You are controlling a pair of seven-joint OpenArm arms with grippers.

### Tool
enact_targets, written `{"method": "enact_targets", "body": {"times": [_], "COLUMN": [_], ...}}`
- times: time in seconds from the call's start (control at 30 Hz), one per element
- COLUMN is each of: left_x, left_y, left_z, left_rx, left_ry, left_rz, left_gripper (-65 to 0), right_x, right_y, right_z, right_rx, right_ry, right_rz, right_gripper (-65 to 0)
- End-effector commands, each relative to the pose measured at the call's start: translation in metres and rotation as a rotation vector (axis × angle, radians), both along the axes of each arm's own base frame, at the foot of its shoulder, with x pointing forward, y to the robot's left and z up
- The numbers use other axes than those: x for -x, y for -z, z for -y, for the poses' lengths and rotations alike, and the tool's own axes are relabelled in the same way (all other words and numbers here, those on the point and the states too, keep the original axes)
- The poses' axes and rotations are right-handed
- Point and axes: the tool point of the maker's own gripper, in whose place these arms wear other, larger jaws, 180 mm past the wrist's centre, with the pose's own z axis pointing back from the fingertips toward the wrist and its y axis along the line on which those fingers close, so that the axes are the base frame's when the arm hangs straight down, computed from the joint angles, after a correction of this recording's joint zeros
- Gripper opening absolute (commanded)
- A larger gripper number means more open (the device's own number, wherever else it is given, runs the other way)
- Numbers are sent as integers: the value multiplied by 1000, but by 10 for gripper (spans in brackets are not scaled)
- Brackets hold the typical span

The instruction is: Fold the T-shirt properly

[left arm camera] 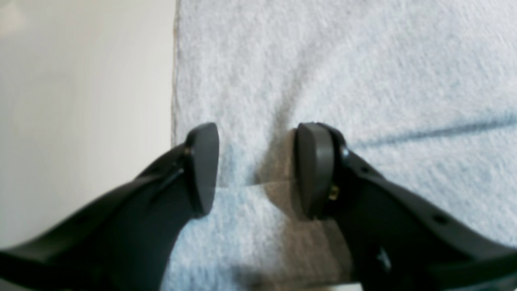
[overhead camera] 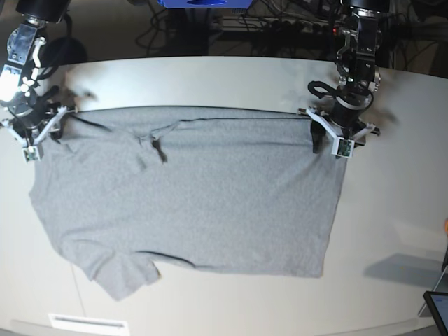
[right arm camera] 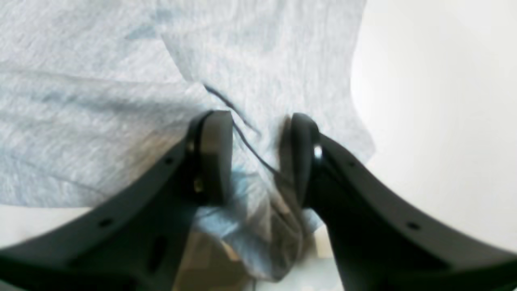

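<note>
T-shirt (overhead camera: 210, 196) on worktop (overhead camera: 392, 210), far edge lifted; left gripper (left arm camera: 256, 169) spread over hem corner, right gripper (right arm camera: 258, 157) pinching bunched fabric.

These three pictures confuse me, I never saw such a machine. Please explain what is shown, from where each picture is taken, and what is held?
It is a robot with two arms at a white table. The base view looks down from above: a grey T-shirt lies spread out with its far edge lifted, one side partly folded over. The other two pictures come from cameras on the wrists, looking along the black fingers. The left gripper stands at the shirt's far corner on the picture's right; its wrist view shows its jaws apart with cloth between them. The right gripper has bunched cloth between its jaws at the other far corner. Whether either truly pinches the cloth, I cannot tell.
</note>
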Motion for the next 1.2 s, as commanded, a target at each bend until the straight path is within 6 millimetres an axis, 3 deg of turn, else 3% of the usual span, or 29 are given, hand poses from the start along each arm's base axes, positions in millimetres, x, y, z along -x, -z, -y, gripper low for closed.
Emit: {"method": "enact_targets", "body": {"times": [0.0,0.13,0.3,0.4,0.67,0.8,0.9,1.03,1.17], "left_x": [13,12,9,7,5,6,3,5,22], "left_y": [11,5,-1,-6,-37,-59,-87,-116,-99], "left_z": [-8,-7,-5,-3,12,-5,-15,-10,0], "left_rx": [-55,-54,-55,-55,-53,-73,-92,-99,-14], "left_ry": [-4,1,7,11,54,6,-18,-6,-43], "left_rz": [-84,-68,-53,-38,34,85,157,224,179], "left_gripper": [-349,-349,-349,-349,-349,-349,-349,-348,-344], "right_x": [33,36,23,14,1,0,0,-1,-5], "right_y": [17,-5,-51,-66,-73,-73,-72,-69,-63], "right_z": [16,14,14,13,11,10,8,1,-20], "right_rx": [70,119,205,226,224,221,216,199,175], "right_ry": [26,7,-8,-9,-14,-15,-18,-29,-78], "right_rz": [-169,-147,-77,-44,-16,-14,-10,-9,-14], "right_gripper": [-424,-424,-422,-421,-421,-421,-421,-422,-424]}}
